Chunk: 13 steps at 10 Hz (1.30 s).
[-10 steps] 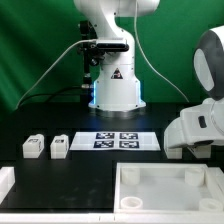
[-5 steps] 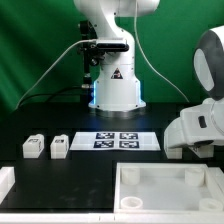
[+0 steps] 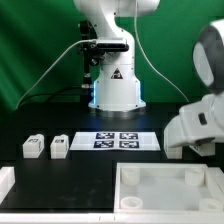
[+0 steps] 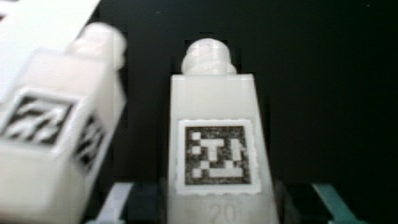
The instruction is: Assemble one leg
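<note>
In the wrist view a white leg (image 4: 217,110) with a black-and-white tag stands between my gripper's (image 4: 222,203) two fingers. There is a dark gap on each side of it, so the jaws are open and do not touch it. A second leg (image 4: 68,100) lies close beside it, outside the jaws. In the exterior view two more legs (image 3: 33,147) (image 3: 59,147) stand at the exterior view's left. The arm's white wrist housing (image 3: 195,125) is at the exterior view's right. It hides the fingers and part of the two legs under them.
The large white square panel (image 3: 170,176) with raised rims lies at the front. The marker board (image 3: 113,140) lies mid-table in front of the robot's base (image 3: 115,90). A white part (image 3: 5,180) shows at the front left edge.
The wrist housing at the exterior view's right has shifted slightly. The two legs at the left, the panel and the marker board have not moved.
</note>
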{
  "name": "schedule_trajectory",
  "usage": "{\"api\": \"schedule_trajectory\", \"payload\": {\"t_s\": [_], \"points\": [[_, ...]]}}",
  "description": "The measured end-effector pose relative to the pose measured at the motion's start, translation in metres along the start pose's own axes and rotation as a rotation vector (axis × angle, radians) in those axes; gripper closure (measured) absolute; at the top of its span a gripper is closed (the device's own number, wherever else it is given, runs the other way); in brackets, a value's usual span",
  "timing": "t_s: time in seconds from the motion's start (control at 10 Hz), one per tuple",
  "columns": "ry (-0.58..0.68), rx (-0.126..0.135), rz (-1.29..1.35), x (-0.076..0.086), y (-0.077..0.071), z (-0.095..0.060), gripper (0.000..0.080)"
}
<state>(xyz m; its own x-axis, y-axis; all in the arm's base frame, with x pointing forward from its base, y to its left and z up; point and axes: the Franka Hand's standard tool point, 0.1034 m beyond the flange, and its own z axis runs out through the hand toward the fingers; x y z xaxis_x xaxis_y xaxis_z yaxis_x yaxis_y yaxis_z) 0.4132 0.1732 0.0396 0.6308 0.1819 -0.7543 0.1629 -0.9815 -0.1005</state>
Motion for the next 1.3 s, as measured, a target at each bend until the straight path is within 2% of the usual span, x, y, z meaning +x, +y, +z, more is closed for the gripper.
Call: {"api": "schedule_trajectory", "payload": {"t_s": [0.1,0.2,0.3,0.4,0.5,0.6,0.8,0.9,1.0,1.1,1.2,1.3], "points": [[-0.006,0.008,-0.005,-0.013,0.01,-0.035,0.0509],[0.022,0.023,-0.02,-0.016,0.018,-0.065,0.0509],[0.121,0.034,-0.046,-0.012,0.026,-0.092,0.0509],[0.261,0.03,-0.051,-0.021,0.038,-0.124,0.0509],[0.432,0.014,-0.029,-0.032,0.047,-0.14,0.0509],[0.541,-0.005,-0.016,-0.042,0.05,-0.135,0.0509],[0.765,-0.025,-0.009,-0.035,0.054,-0.141,0.0509],[0.849,-0.035,-0.052,-0.034,0.06,-0.146,0.0509],[0.907,-0.011,-0.08,-0.03,0.078,-0.174,0.0509],[1.05,-0.018,-0.103,-0.016,0.091,-0.206,0.0509],[1.152,-0.032,-0.107,-0.004,0.098,-0.215,0.0509],[1.216,-0.059,-0.108,-0.002,0.099,-0.216,0.0509]]}}
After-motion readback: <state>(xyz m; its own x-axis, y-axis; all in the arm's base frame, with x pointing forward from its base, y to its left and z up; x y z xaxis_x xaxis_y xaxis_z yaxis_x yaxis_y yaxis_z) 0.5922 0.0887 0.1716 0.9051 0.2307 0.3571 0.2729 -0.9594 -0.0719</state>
